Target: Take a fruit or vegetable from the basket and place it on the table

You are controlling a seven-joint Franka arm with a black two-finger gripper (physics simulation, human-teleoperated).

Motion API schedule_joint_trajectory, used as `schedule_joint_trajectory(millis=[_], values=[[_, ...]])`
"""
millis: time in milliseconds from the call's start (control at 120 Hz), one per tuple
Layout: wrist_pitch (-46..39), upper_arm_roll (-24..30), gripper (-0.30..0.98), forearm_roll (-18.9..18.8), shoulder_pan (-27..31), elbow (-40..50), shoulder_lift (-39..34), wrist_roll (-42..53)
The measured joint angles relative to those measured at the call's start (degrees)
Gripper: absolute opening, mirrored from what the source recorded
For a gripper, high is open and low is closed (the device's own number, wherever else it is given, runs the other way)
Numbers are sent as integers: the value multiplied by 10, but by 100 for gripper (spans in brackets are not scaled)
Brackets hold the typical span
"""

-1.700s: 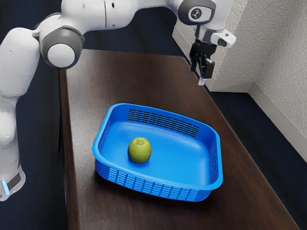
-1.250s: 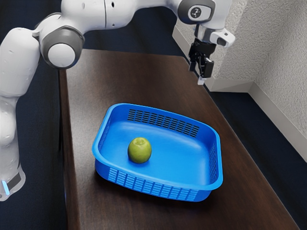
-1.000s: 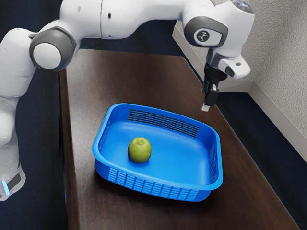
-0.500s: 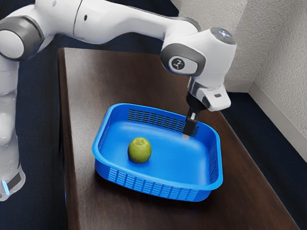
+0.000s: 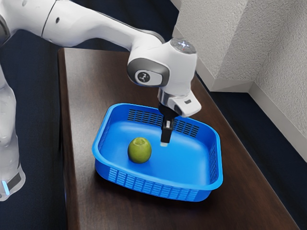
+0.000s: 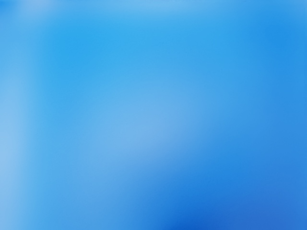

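Your gripper points down over the blue basket, which sits on the brown table. The green apple rests on the basket floor, near your gripper but apart from it, toward the exterior view's left and a little nearer that camera. You can't tell from these pictures whether your gripper stands wide or narrow. In the wrist view you get blurred blue.
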State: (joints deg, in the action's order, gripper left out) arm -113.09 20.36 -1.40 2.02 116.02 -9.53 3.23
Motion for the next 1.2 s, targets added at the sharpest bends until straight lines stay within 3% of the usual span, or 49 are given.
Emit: schedule_joint_trajectory(millis=[500,1200], values=[[-119,-1,69,25,-3,99,-32,-33],[-73,-1,69,25,-2,117,-16,-47]])
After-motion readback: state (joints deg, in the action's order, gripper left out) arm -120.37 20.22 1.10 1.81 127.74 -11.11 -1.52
